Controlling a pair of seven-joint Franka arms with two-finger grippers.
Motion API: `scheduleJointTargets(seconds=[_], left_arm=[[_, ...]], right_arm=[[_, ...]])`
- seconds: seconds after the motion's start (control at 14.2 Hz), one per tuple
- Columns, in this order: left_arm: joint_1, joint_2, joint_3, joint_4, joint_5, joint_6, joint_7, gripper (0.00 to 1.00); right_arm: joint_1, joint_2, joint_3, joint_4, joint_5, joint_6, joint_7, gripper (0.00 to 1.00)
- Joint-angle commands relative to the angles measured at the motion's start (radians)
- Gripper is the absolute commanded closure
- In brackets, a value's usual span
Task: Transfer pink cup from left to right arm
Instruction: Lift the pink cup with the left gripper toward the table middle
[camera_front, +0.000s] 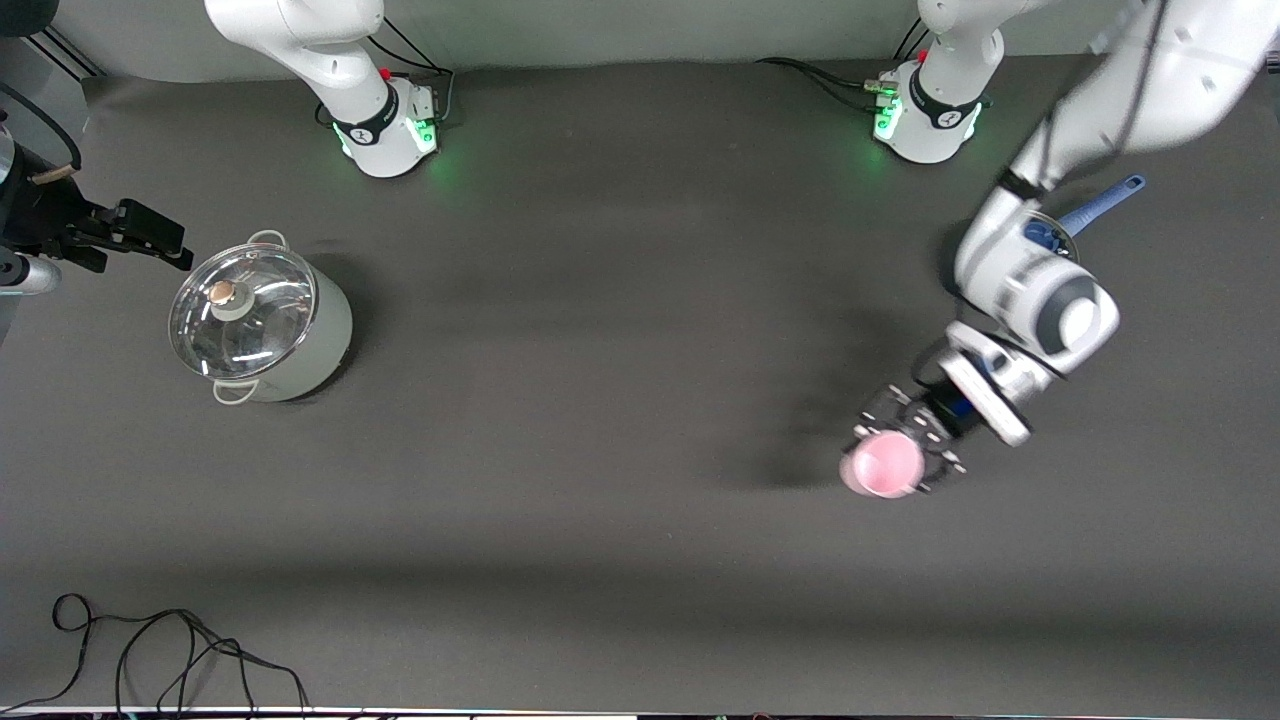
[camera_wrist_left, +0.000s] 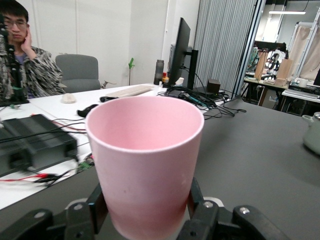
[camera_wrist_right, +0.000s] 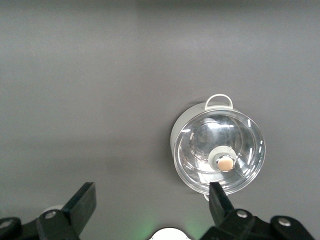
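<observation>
pink cup: in the left gripper, over the table toward the left arm's end
lidded pot: on the table toward the right arm's end
right gripper: beside the pot, above the table

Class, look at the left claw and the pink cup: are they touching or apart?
Touching. The left wrist view shows the left claw with a finger pressed against each side of the pink cup.

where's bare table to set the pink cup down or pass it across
The widest bare stretch of table lies between the lidded pot and the pink cup, which the left gripper holds. It is tighter at the right arm's end, where the open right gripper hangs beside the pot, and around the blue-handled saucepan under the left arm.
</observation>
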Motion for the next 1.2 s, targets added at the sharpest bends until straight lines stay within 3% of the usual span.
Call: scheduleJointTargets(seconds=[0.0, 0.28, 0.42, 0.56, 0.78, 0.92, 1.13], left_arm=[[0.009, -0.133, -0.194, -0.073, -0.15, 0.188, 0.009, 0.59], [0.006, -0.207, -0.397, -0.031, -0.276, 0.348, -0.001, 0.58], [-0.016, -0.209, -0.471, 0.04, -0.279, 0.464, -0.07, 0.58], [-0.083, -0.201, -0.473, 0.113, -0.279, 0.564, -0.118, 0.58], [-0.106, -0.204, -0.473, 0.122, -0.279, 0.589, -0.129, 0.58], [-0.111, -0.204, -0.474, 0.137, -0.279, 0.601, -0.142, 0.58], [-0.131, -0.201, -0.474, 0.16, -0.278, 0.624, -0.162, 0.57]], right_arm=[[-0.009, 0.011, 0.005, 0.021, 0.012, -0.002, -0.011, 0.0], [-0.008, 0.013, 0.005, 0.021, 0.012, -0.003, -0.011, 0.0], [-0.008, 0.022, 0.007, 0.025, 0.012, -0.003, -0.008, 0.0], [-0.002, 0.022, 0.009, 0.025, 0.043, -0.008, 0.012, 0.0], [-0.002, 0.023, 0.009, 0.025, 0.147, -0.015, 0.18, 0.0], [0.011, 0.023, 0.025, 0.033, 0.226, -0.015, 0.368, 0.0], [0.119, 0.04, 0.035, 0.085, 0.322, 0.023, 0.695, 0.0]])
